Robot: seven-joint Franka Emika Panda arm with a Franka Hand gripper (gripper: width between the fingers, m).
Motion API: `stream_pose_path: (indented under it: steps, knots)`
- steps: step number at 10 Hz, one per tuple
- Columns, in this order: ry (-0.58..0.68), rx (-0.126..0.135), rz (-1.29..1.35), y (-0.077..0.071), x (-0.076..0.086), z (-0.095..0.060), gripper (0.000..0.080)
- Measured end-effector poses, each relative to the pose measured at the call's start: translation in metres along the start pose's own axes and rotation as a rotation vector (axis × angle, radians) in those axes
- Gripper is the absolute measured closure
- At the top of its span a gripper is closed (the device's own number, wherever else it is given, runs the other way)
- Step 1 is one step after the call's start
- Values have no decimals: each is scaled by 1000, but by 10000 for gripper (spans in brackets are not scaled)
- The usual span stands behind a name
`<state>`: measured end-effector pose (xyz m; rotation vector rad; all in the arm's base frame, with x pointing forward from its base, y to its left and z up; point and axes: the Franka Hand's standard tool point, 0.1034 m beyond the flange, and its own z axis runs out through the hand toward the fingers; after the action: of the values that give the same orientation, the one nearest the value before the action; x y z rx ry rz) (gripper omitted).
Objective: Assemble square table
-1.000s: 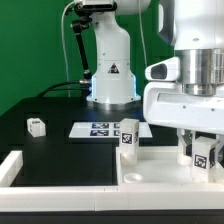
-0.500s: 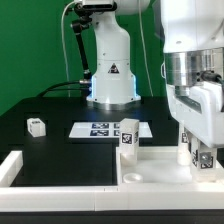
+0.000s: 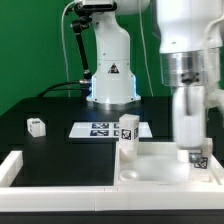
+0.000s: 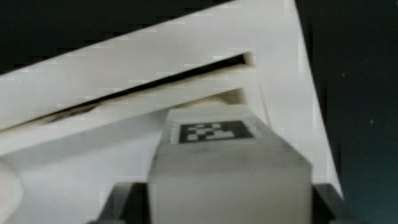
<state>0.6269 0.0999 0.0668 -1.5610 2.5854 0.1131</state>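
i judge this about midway. the square tabletop point(image 3: 150, 168) lies rimmed side up, and a first leg point(image 3: 128, 135) already stands upright in its corner toward the exterior view's left. a second leg point(image 3: 197, 155) is upright at the corner toward the right, clamped by the gripper point(image 3: 194, 148); the wrist view shows its tagged face point(image 4: 217, 131) filling the gap between the fingers. a loose leg point(image 3: 36, 126) waits on the black table point(image 3: 60, 145), well apart from the slab, and i cannot find a fourth. against a second ago, the wrist has turned on the spot over that corner and the held leg's tag has swung partly away. i read that as the leg being threaded in, not yet seated.
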Motion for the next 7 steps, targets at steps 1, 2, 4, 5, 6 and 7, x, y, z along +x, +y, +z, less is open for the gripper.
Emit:
stream_pose_path:
  steps: [1, 2, 4, 5, 6, 7]
  knots:
    - [2, 4, 47, -1, 4, -1, 506]
    - [2, 10, 55, -1, 4, -1, 501]
    - [9, 13, 24, -1, 5, 0, 501]
    - [10, 11, 22, 0, 5, 1, 340]
    - [11, 11, 22, 0, 6, 1, 340]
    - [11, 11, 22, 0, 6, 2, 220]
